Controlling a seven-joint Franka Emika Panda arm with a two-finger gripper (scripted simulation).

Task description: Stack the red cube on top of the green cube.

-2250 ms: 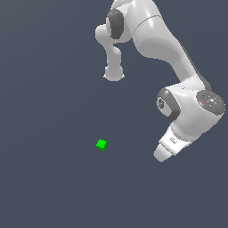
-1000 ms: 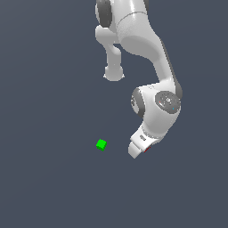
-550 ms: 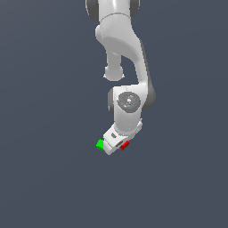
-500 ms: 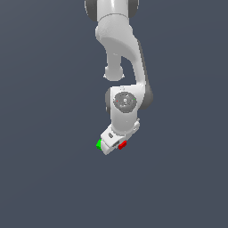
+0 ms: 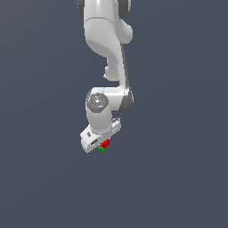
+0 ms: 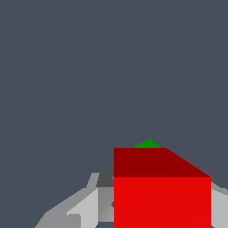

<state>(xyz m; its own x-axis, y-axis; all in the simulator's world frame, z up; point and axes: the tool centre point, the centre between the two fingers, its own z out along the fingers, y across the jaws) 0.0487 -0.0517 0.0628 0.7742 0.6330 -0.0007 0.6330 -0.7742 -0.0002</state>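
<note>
At image centre, six o'clock of arm: white gripper (image 5: 101,143), newly arrived, clamping small red cube (image 5: 105,143) over small green cube (image 5: 102,148); release pending.

The arm (image 5: 107,40) is looking like smooth, glossy white plastic; the red cube (image 6: 162,196) and green cube (image 6: 148,144) are showing flat, matt, untextured faces.

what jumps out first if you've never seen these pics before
The white arm hangs down the middle of the exterior view against a plain dark grey ground. At its tip the end effector holds the red cube, the brightest spot there, and that cube fills the near part of the wrist view. Just a sliver of the green cube peeks out right under the red one, so the two look nearly lined up.
</note>
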